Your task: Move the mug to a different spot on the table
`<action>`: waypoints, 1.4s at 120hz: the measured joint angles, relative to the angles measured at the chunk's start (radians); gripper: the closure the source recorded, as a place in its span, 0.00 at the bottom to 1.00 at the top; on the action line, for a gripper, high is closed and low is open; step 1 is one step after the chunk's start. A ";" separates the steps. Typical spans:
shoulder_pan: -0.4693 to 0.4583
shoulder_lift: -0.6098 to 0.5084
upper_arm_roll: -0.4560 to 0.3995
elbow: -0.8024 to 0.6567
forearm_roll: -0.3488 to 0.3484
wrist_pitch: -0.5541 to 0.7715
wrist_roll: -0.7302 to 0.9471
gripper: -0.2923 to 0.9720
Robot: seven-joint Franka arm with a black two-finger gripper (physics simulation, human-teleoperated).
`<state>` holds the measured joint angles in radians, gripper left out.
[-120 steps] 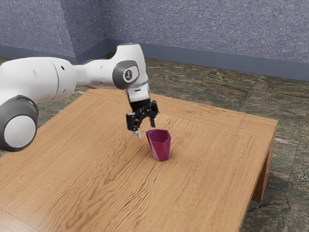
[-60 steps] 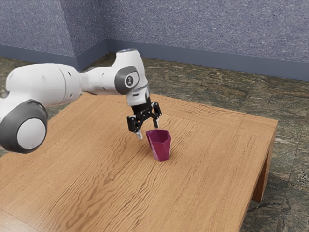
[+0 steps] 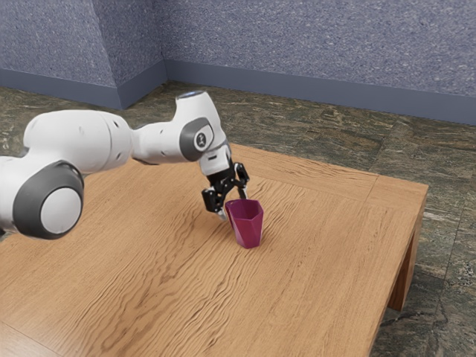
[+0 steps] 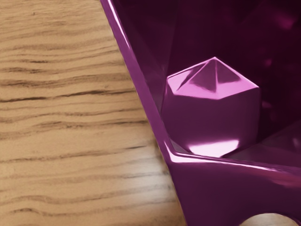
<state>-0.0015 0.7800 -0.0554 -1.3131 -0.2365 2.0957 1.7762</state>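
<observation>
Mug (image 3: 248,227): purple, faceted, standing upright on the bench (image 3: 149,260). Its long axis is vertical, the open mouth points to 12 o'clock, and the body tapers toward the base. In the exterior view it stands a little off the bench's middle, toward 1 o'clock, well clear of every edge.

Gripper (image 3: 229,204): low at the mug's rim, at the mug's 10 o'clock in the exterior view, with the arm reaching in from 9 o'clock. The jaws are released and stand apart. One tip is just outside the mug's wall near the bench, and the other is at the rim.

Wrist view: looks down into the mug (image 4: 211,108), showing a raised faceted bump on its inner floor. The rim edge crosses wood grain of the bench (image 4: 70,117) beside it.
</observation>
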 joint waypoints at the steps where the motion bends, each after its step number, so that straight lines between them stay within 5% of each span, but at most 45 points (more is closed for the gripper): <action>1: 0.000 0.001 0.000 0.000 -0.001 0.002 -0.001 0.23; 71: 0.011 -0.021 -0.010 -0.045 -0.060 0.041 -0.020 0.42; 103: 0.014 -0.032 -0.012 -0.056 -0.071 0.037 -0.022 0.58; 137: 0.039 -0.039 -0.013 -0.085 -0.212 0.038 -0.003 0.77; 168: 0.074 -0.129 -0.025 -0.186 -0.315 0.038 0.016 0.82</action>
<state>0.0727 0.6508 -0.0800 -1.4992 -0.5516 2.1334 1.7923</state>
